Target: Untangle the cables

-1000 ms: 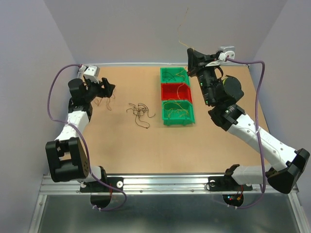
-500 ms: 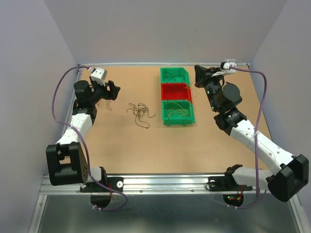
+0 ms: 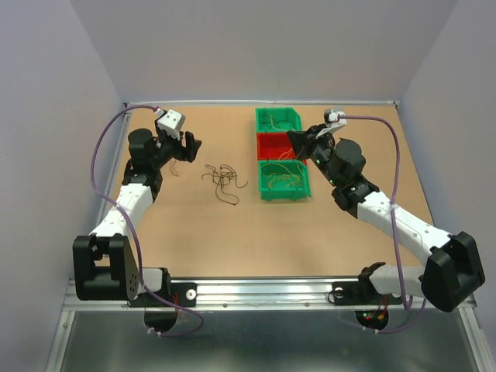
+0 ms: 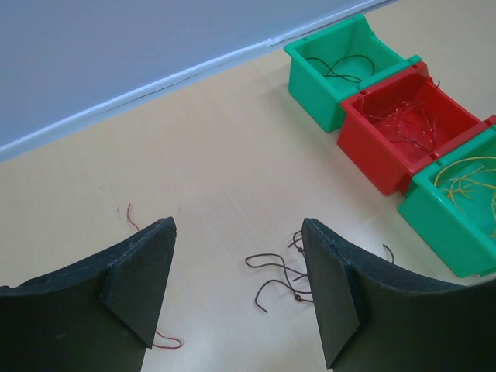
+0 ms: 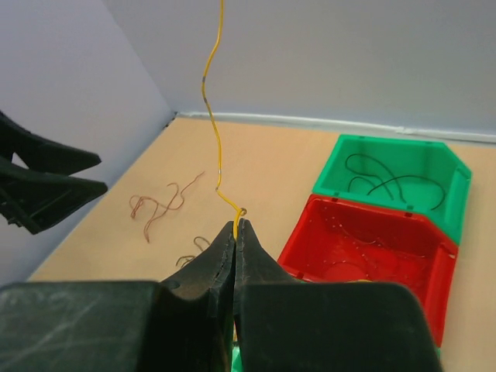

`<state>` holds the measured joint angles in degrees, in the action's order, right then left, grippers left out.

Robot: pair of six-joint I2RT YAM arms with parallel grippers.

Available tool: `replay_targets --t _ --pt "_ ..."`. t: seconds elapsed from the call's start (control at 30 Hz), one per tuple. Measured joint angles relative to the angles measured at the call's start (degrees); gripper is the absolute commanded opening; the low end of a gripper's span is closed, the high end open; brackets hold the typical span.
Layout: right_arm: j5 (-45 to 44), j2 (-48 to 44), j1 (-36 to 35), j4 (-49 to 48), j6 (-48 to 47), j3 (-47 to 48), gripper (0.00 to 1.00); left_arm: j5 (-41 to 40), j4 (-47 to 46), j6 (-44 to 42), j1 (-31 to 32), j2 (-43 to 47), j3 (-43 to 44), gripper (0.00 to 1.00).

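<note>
A loose tangle of dark cables (image 3: pixel 223 180) lies on the table between the arms; in the left wrist view these dark cables (image 4: pixel 283 271) lie just ahead of my fingers. My left gripper (image 3: pixel 187 144) (image 4: pixel 236 287) hovers open to their left with nothing between its fingers. Thin reddish strands (image 3: pixel 173 163) (image 4: pixel 164 341) (image 5: pixel 159 205) lie beneath it. My right gripper (image 3: pixel 294 139) (image 5: pixel 235 226) is shut on a yellow cable (image 5: pixel 214 116), which rises upward from the fingertips. It hangs over the right side of the red bin (image 3: pixel 271 137).
Three bins stand in a row at the back centre. The far green bin (image 3: pixel 290 113) (image 5: pixel 457 172) holds black cables, the red bin (image 5: pixel 298 236) (image 4: pixel 370 159) reddish ones, the near green bin (image 3: pixel 280 195) (image 4: pixel 434 225) yellow ones. Walls close the back and sides.
My right arm came down toward the red bin, keeping the yellow cable. My left gripper shifted right, toward the dark tangle, still open.
</note>
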<state>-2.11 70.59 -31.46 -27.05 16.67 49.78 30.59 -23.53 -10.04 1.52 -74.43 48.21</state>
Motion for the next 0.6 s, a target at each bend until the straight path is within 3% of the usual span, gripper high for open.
replay_targets --t 0.33,0.6 --pt "7.02 1.75 0.0 3.32 2.05 -0.44 0.01 0.24 0.68 -2.05 1.75 1.44 -0.85 0.78" --pt "8.15 5.92 0.0 13.84 1.29 -0.57 0.0 0.85 1.16 -4.44 4.5 2.19 -0.98 0.78"
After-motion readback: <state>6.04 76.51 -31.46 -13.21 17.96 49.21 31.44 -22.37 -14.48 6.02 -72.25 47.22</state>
